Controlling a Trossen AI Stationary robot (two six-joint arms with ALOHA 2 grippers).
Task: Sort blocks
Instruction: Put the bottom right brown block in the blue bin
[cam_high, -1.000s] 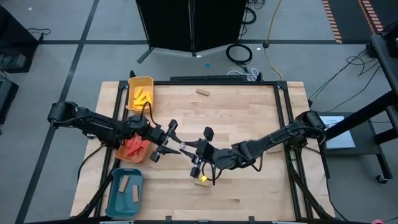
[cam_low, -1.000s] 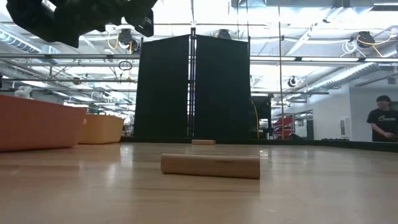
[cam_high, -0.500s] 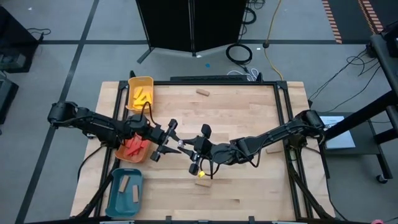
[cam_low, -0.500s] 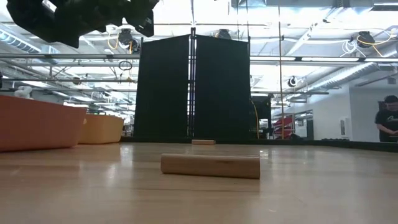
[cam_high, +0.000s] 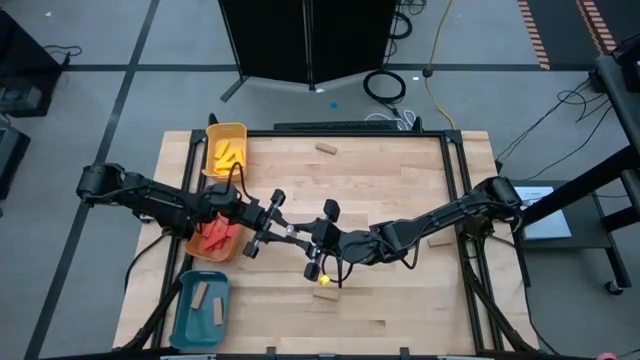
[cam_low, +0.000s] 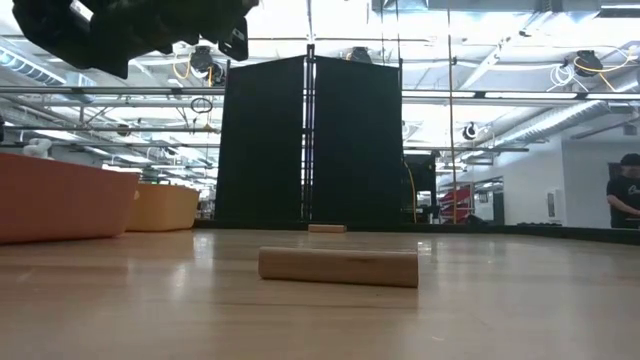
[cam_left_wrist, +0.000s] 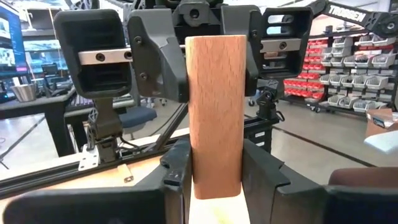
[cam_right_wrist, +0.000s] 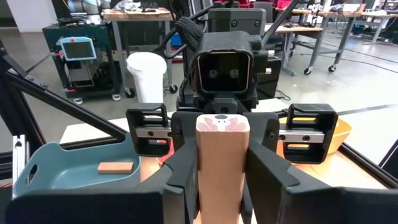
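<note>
My two grippers meet nose to nose above the middle of the table, with one tan wood block (cam_high: 296, 236) held between them. My left gripper (cam_high: 282, 232) reaches in from the left over the orange tray (cam_high: 200, 248) and is shut on the block (cam_left_wrist: 216, 112). My right gripper (cam_high: 312, 240) comes from the right and is shut on the same block (cam_right_wrist: 222, 162). A tan block (cam_high: 327, 294) lies flat on the table below the right gripper. My left gripper pinches one end of the tan block (cam_left_wrist: 214, 177) between its two fingers, which lie level and along the block, coming from the table's left. The block is lifted clear of the table. My right gripper pinches the block's two long sides (cam_right_wrist: 221, 186) between its two fingers, level, from the table's right. The block points straight out toward the left gripper, with its end face (cam_right_wrist: 222, 124) showing.
A yellow tray (cam_high: 238, 131) with yellow blocks stands at the far left. The orange tray holds red blocks. A teal tray (cam_high: 186, 318) with tan blocks stands at the near left. Loose tan blocks lie at the far edge (cam_high: 325, 148) and at the right (cam_high: 437, 240).
My right gripper has moved a little toward the table's far side. My left gripper has kept still.
</note>
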